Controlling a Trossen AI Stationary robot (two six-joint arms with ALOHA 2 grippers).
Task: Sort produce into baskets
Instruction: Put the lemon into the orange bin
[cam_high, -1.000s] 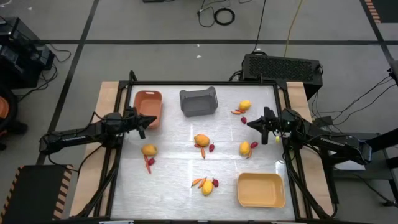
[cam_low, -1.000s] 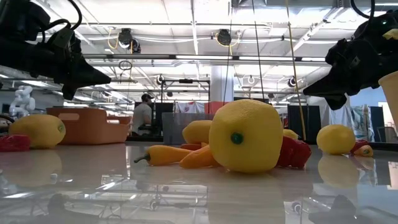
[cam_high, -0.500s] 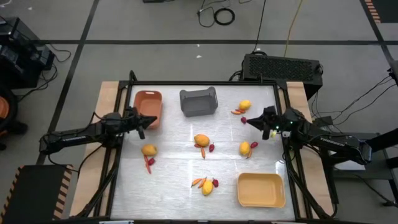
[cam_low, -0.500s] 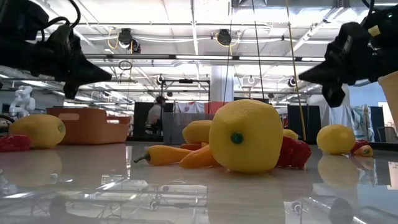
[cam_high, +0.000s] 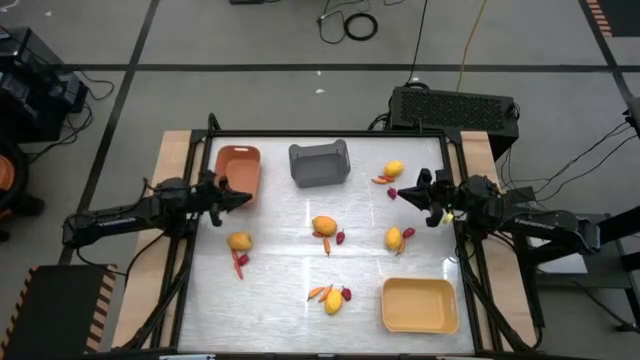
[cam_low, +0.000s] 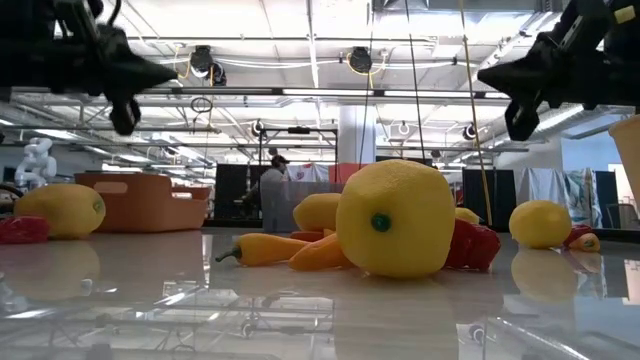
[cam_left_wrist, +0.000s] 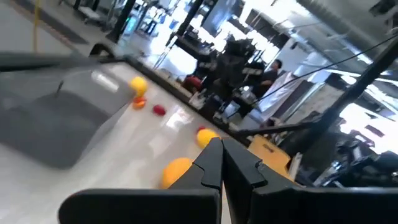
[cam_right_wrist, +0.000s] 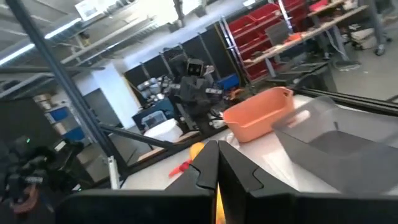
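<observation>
The produce lies in several small clusters on the white table: yellow fruits with slim orange peppers and dark-red berries beside them. The orange-brown basket and the dark grey basket stand at the far edge. The pale yellow basket stands near right. My left gripper hovers shut at the left edge, beside the orange-brown basket. My right gripper hovers shut at the right edge, near the far-right cluster. Both point level and hold nothing.
A black frame borders the table. A black box with cables sits beyond the far right corner. In the low view a person stands in the room far behind the table. Bare tabletop lies between the clusters.
Both grippers have risen from the table and tipped their shut fingers up from a downward slant to about level. The left wrist has also rolled. None of the produce or baskets has moved.
</observation>
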